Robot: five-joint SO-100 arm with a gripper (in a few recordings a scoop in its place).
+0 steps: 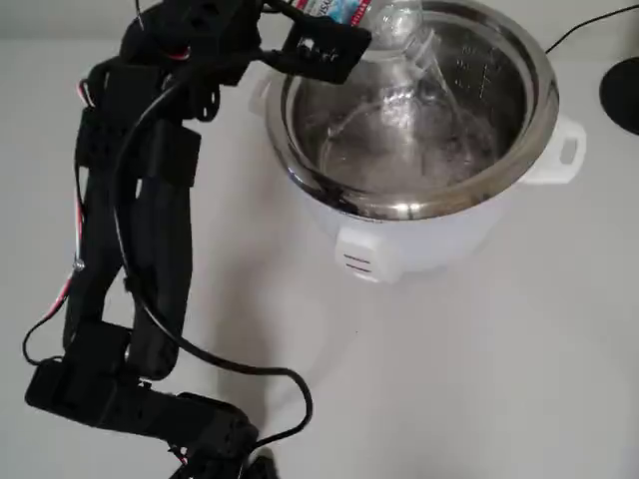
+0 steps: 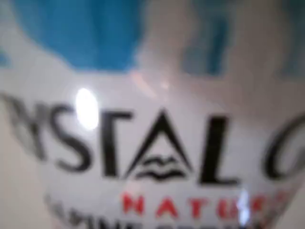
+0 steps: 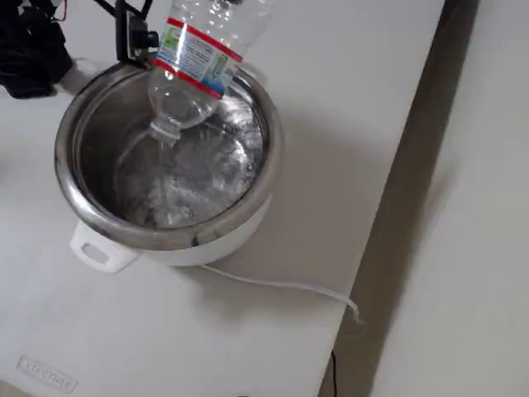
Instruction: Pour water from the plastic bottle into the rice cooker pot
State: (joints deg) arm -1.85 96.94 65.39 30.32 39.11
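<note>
Wrist view is showing the label of the plastic bottle (image 2: pixel 157 143) very close and blurred, with black letters on white and a blue band above; this closeness suggests that the gripper is clamped around the bottle's body. In the overhead view the gripper (image 1: pixel 318 45) is sitting at the upper left edge of the rice cooker pot (image 1: pixel 399 205), and its black jaws are reaching to the bottle at the label, though the fingertips themselves are too dark to separate, so I am judging the firm hold mainly from the bottle hanging in the air. In the fixed view the bottle is tilting steeply, neck down and base up, with the mouth inside the circle of the steel rim, so that the water is falling into the pot and not on the table (image 3: pixel 347 99). A thin stream is leaving the mouth, and water is already lying at the bottom. The upper part of the bottle is looking clear, so the pouring is probably far along. Beside the cooker a white cord (image 3: pixel 281 284) is lying on the table.
</note>
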